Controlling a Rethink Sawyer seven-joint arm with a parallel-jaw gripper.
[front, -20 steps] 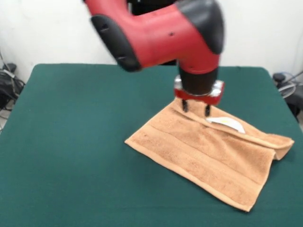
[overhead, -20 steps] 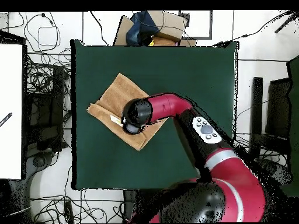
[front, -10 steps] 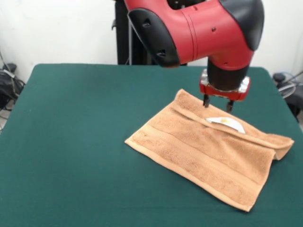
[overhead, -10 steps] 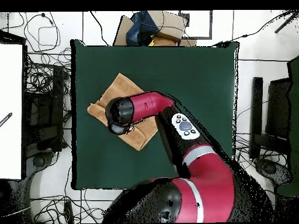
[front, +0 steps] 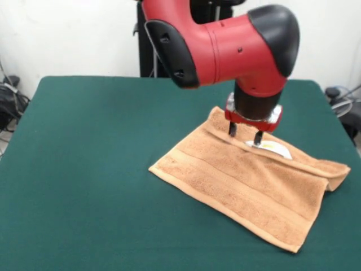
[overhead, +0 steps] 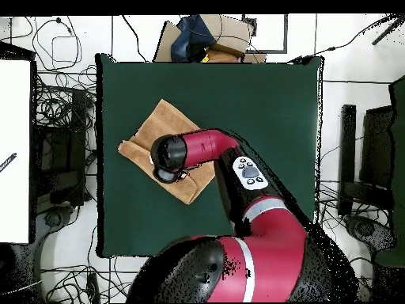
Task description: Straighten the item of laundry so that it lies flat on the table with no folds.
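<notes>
Lying folded right of centre on the green desk (front: 84, 169), the soft, limp terry towel (front: 242, 189) should lift by its folded edge; the gripper (front: 244, 135) hovers there, fingers apart and empty.

Cardboard box (overhead: 225, 33) with dark blue item (overhead: 192, 36): floor beyond far table edge. Tangled black cables (overhead: 63, 111): floor, left. White panel (overhead: 14, 150): far left. Dark equipment (overhead: 372, 146): right.
</notes>
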